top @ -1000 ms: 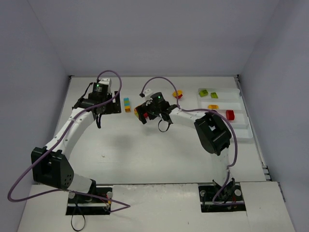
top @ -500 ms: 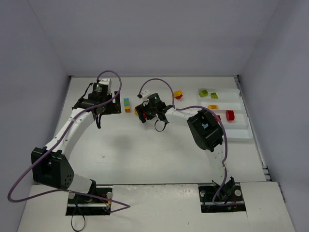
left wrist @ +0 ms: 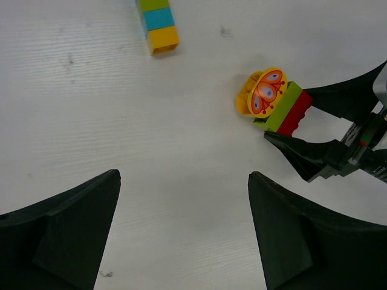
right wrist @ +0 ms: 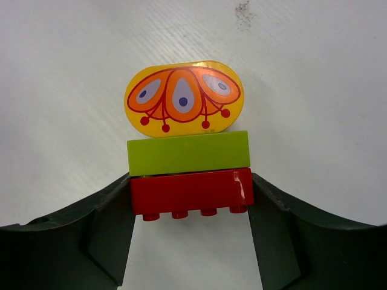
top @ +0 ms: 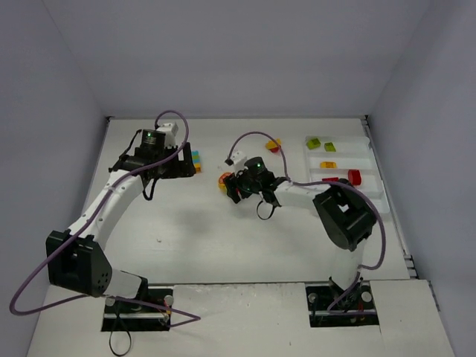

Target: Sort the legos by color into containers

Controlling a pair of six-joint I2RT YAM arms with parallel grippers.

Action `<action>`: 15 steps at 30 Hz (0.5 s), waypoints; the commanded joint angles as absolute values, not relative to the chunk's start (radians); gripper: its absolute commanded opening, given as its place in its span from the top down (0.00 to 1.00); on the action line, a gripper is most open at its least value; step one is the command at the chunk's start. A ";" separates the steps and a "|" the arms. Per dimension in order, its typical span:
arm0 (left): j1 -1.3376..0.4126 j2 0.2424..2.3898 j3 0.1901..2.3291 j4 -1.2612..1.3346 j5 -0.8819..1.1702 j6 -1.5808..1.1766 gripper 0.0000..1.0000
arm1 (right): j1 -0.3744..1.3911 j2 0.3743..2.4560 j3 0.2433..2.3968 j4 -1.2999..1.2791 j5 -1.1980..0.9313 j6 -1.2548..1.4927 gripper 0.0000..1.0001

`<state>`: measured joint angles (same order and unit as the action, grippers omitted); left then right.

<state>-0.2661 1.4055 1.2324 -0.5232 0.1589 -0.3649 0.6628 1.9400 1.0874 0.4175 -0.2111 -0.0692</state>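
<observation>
- Two fingers of the right gripper [right wrist: 190, 208] pressed against the short ends of the red brick [right wrist: 190, 192], pinching it from either side.
- That red brick was the top of a three-piece stack lying flat on the white table [right wrist: 72, 48]. A lime green brick [right wrist: 188, 153] was joined to it, and beyond that a yellow oval piece [right wrist: 184, 96] printed with an orange wing-like pattern.
- From above, this stack lay near the middle of the table, well apart from the white tray [top: 357, 152] at the right side.
- The left gripper [left wrist: 182, 181] hovered with its fingers spread wide and only bare table between them.
- A second stack [left wrist: 158, 24] of green, cyan and yellow-orange bricks lay on the table near the left gripper, apart from the pinched stack.
- A yellow and red piece [top: 274, 146] lay on the table between the right gripper and the tray.
- Inside the tray, two green bricks [top: 313, 143] lay in the far compartment, an orange brick [top: 328, 164] in the next one, and two loose red pieces [top: 354, 177] in one nearer still.
</observation>
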 commanded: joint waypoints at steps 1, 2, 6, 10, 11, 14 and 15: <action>-0.258 1.322 1.230 -0.424 0.320 -0.397 0.20 | 0.672 1.725 1.023 0.569 -0.290 -0.118 0.95; -0.258 1.313 1.221 -0.408 0.356 -0.408 0.20 | 0.670 1.653 0.997 0.574 -0.304 -0.135 0.95; -0.262 1.279 1.180 -0.298 0.593 -0.507 0.20 | 0.675 1.484 0.884 0.565 -0.379 -0.179 0.95; -0.299 1.267 1.195 -0.261 0.701 -0.552 0.20 | 0.701 1.319 0.830 0.548 -0.426 -0.235 0.95; -0.311 1.259 1.201 -0.258 0.712 -0.552 0.20 | 0.706 1.299 0.821 0.546 -0.431 -0.244 0.95; -0.363 1.244 1.219 -0.232 0.709 -0.554 0.20 | 0.712 1.246 0.801 0.538 -0.449 -0.267 0.94; -0.374 1.241 1.224 -0.218 0.710 -0.560 0.20 | 0.716 1.240 0.804 0.523 -0.452 -0.271 0.94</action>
